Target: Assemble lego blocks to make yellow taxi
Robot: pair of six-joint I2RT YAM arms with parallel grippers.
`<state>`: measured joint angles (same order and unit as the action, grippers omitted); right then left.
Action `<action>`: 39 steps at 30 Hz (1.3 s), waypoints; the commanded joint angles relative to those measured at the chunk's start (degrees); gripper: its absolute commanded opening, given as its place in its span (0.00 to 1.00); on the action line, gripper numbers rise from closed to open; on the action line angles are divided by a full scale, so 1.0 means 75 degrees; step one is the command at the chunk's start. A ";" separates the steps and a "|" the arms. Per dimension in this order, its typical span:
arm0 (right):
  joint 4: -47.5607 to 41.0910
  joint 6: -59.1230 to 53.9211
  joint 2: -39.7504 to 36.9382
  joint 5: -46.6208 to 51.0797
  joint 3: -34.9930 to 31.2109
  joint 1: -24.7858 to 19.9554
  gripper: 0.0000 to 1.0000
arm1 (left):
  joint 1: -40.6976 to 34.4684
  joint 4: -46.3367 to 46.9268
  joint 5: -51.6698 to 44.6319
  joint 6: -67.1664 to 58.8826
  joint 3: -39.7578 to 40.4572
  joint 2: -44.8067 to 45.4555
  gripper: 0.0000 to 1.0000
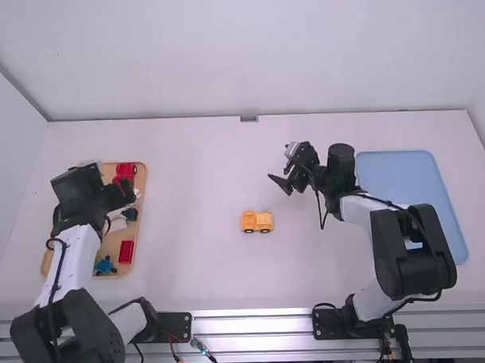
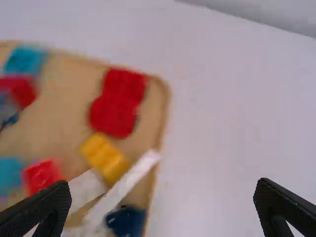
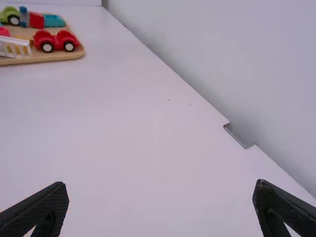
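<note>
Fingers parted on both, the left gripper (image 2: 163,189) hovers over the tray (image 2: 64,111), likely for its yellow block (image 2: 104,155), the right gripper (image 3: 160,188) perhaps giving the wheeled base (image 1: 264,220) room.

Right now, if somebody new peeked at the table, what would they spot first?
Probably the small yellow-orange toy car with dark wheels, near the middle of the white table. Next, the light-brown wooden tray of red, blue and yellow toy pieces on the left, by the left arm's open black fingers. Then the big, flat, light-blue tray on the right.
</note>
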<state>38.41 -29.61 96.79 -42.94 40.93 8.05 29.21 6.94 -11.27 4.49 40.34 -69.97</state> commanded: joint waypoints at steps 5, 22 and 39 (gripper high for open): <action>-0.0023 0.0784 -0.0210 -0.0067 0.0460 -0.0280 0.99 | 0.1110 0.0530 0.0825 0.1894 0.0277 -0.0146 0.99; 0.0026 0.0711 -0.0210 -0.0009 0.0551 -0.0312 0.99 | 0.1667 0.6033 0.1804 0.3060 0.6082 -0.5490 0.99; 0.0082 0.0542 -0.0210 0.0335 0.0551 -0.0370 0.99 | 0.2311 0.5444 0.2253 0.5039 0.4654 -0.5409 0.99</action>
<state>38.85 -25.28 96.77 -40.42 43.70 5.41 46.30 47.64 5.61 40.29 77.36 -111.68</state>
